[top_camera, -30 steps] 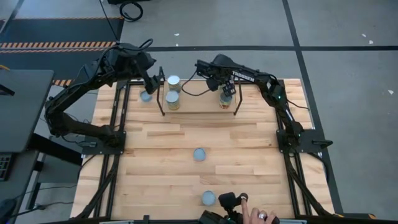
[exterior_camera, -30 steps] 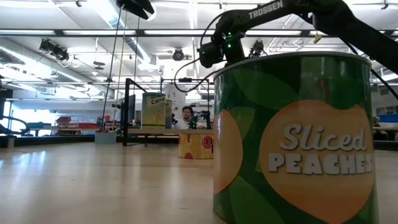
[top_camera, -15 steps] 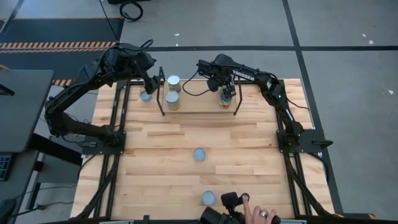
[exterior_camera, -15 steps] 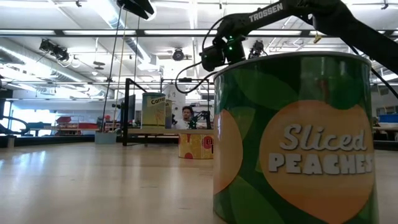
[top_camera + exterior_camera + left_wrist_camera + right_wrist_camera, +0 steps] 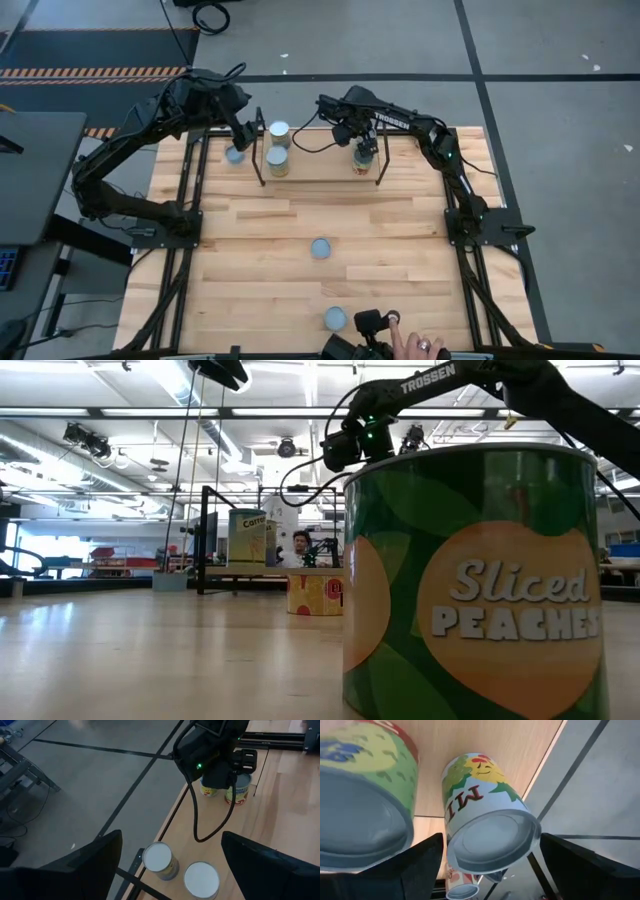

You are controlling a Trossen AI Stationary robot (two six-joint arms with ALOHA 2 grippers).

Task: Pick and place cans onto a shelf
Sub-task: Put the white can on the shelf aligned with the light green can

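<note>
R claw spread open over shelf can (not gripping), L claw open too

A robotics lab in a large industrial hall: grey taped floor, hazard stripes, ceiling strip lights, and other workbenches behind.

Grey concrete floor crossed by dark lines, hazard-striped mat, bright ceiling strip lights.

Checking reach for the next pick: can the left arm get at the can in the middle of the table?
Probably yes: the can stands alone on bare board, and the left end effector is open.
</note>
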